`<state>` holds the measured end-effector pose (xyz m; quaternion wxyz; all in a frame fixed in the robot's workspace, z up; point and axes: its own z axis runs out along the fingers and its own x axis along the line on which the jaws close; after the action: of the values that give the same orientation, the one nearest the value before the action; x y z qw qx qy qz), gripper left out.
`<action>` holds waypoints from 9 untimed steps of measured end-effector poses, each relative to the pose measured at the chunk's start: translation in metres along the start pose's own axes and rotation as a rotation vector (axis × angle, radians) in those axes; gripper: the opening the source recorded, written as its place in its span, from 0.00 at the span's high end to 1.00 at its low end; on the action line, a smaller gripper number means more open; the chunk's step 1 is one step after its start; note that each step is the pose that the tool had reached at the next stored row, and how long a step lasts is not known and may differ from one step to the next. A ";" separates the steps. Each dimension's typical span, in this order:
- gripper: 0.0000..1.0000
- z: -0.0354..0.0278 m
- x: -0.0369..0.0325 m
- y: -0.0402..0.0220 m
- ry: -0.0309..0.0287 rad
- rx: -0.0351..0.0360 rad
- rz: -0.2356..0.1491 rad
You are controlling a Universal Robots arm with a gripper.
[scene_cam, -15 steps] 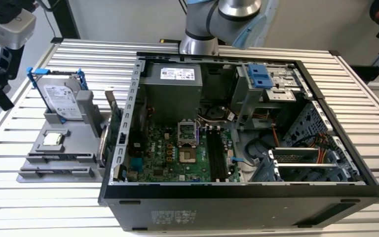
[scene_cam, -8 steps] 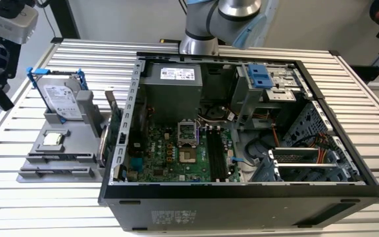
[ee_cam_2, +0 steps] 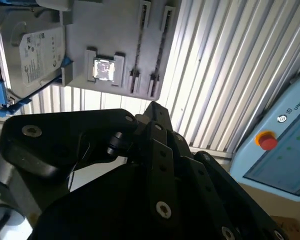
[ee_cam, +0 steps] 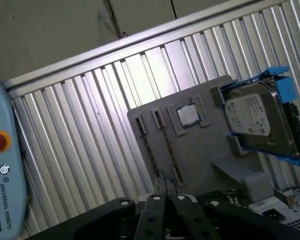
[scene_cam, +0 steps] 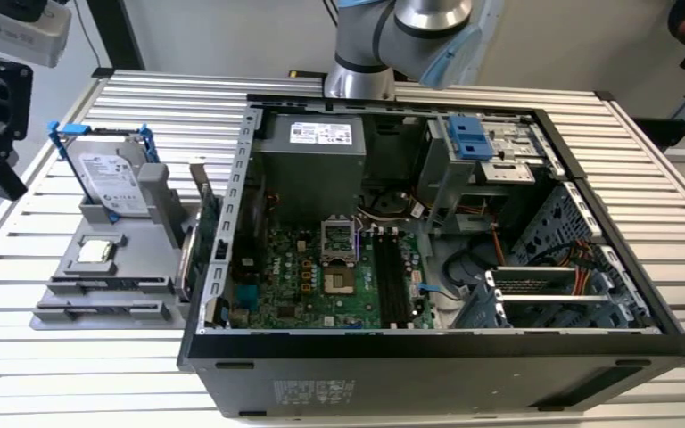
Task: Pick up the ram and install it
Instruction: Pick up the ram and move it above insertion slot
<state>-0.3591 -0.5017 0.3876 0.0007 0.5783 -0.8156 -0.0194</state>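
My gripper (scene_cam: 7,183) hangs high beyond the table's edge at the exterior view's left, above and apart from the grey parts holder (scene_cam: 140,241). Its black fingers (ee_cam: 160,192) come together to a point with nothing between them, so it is shut. In both wrist views the holder (ee_cam: 200,150) lies well below the gripper (ee_cam_2: 152,106). The holder's two long narrow slots (ee_cam: 162,145) each hold a thin ram stick. The ram is in view. The dark memory slots (scene_cam: 391,272) on the motherboard sit in the open computer case (scene_cam: 438,348); I cannot tell whether a stick sits in them.
On the holder are a silver hard drive in a blue frame (scene_cam: 114,178) and a small square chip (scene_cam: 96,251). A green card with a metal bracket (scene_cam: 203,227) stands against the case's side. A light-blue pendant with a red button (ee_cam_2: 267,140) lies off the slatted table (scene_cam: 33,366).
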 end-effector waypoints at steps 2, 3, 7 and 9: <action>1.00 0.0001 0.0000 0.0000 0.0002 0.0027 -0.035; 1.00 0.0000 0.0000 0.0000 0.0005 0.0040 -0.051; 1.00 0.0001 0.0000 0.0000 0.0013 0.0100 -0.122; 1.00 0.0001 0.0000 0.0000 0.0023 0.0116 -0.157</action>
<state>-0.3592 -0.5017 0.3875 -0.0032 0.6405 -0.7678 -0.0140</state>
